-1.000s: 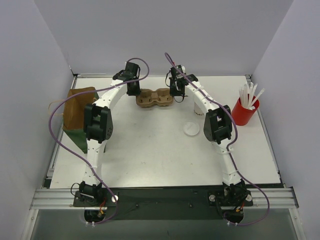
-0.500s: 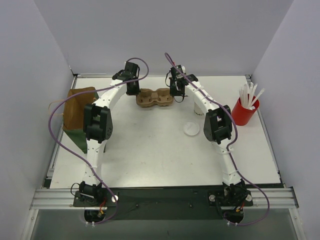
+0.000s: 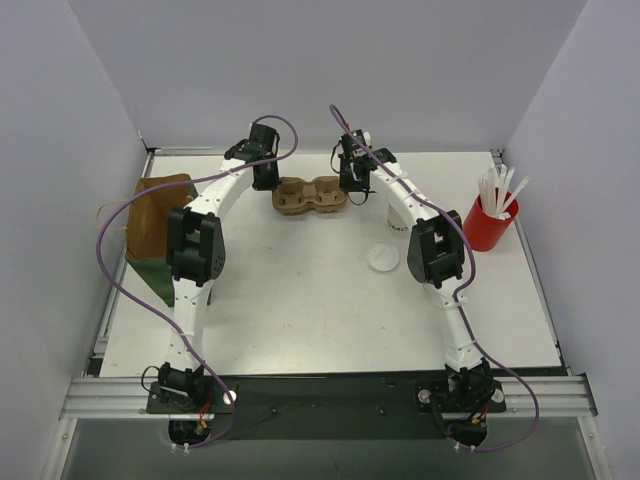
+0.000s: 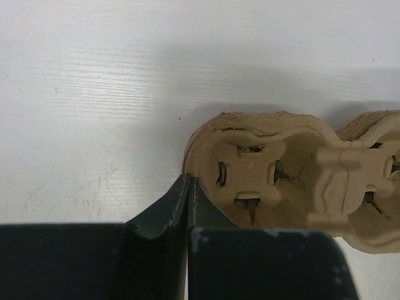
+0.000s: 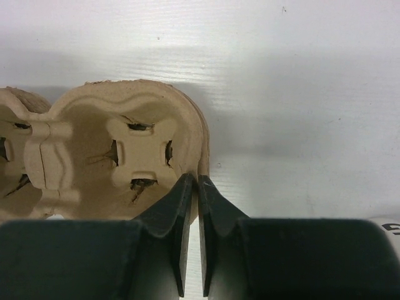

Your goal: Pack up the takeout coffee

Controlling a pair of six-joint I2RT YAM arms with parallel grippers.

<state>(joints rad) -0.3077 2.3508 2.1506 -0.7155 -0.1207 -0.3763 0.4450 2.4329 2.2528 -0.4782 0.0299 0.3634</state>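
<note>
The brown moulded-pulp cup carrier (image 3: 310, 196) lies at the far middle of the table, both its cells empty. My left gripper (image 3: 271, 186) is shut on the carrier's left rim, seen close up in the left wrist view (image 4: 189, 182) with the carrier (image 4: 281, 169) beside it. My right gripper (image 3: 351, 187) is shut on the right rim (image 5: 197, 179) of the carrier (image 5: 112, 150). One white takeout cup (image 3: 392, 222) is mostly hidden under my right arm; its printed edge shows in the right wrist view (image 5: 390, 225). A round whitish lid (image 3: 382, 257) lies loose on the table. The second cup is not in view.
A green paper bag (image 3: 158, 215) with a brown inside stands at the left edge. A red cup of white sticks (image 3: 487, 225) stands at the right. Grey walls close in the back and both sides.
</note>
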